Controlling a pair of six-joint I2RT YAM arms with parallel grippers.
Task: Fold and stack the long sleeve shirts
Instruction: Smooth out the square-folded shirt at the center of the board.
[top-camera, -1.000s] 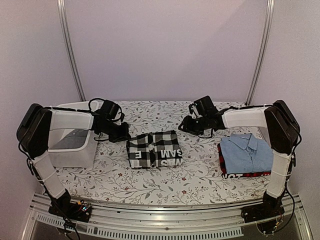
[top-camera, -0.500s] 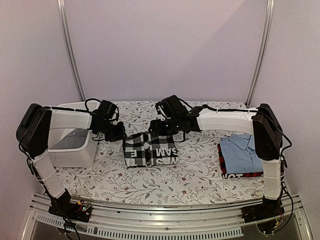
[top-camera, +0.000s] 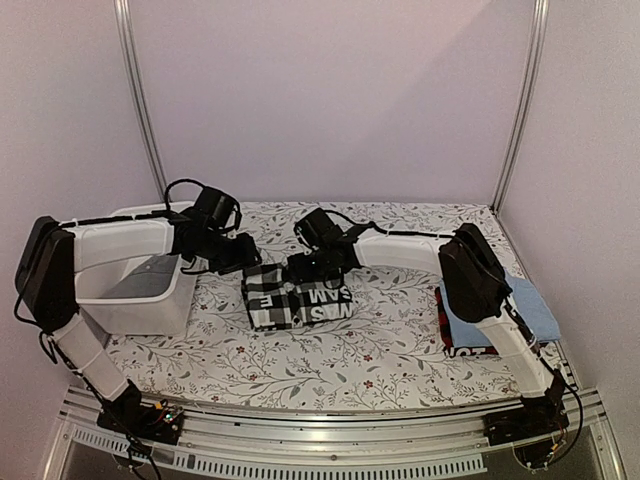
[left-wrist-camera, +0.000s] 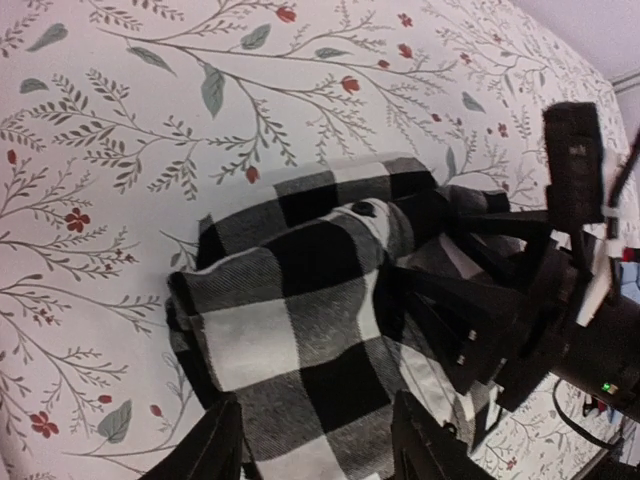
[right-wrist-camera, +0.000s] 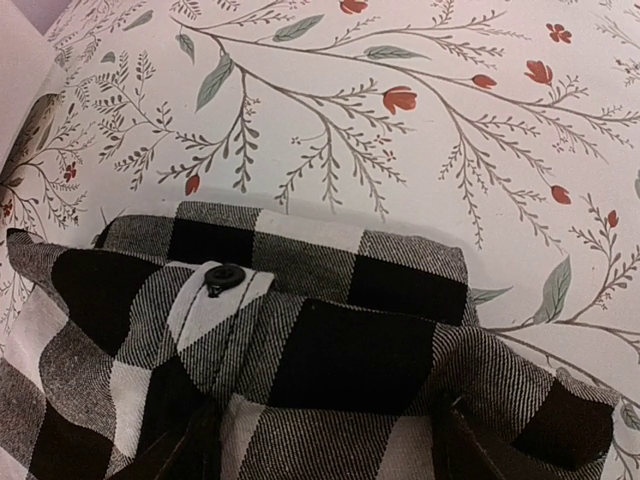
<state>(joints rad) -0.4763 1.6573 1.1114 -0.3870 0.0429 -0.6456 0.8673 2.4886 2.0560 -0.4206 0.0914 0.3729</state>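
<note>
right gripper (top-camera: 300, 270) swung left onto checked shirt (top-camera: 300, 305); shirt shifted slightly left.

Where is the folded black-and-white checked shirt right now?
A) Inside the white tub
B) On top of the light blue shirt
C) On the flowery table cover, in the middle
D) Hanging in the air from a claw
C: the checked shirt lies folded on the flowery table cover in the middle, apart from the white tub on the left and the light blue shirt on the right.
</note>
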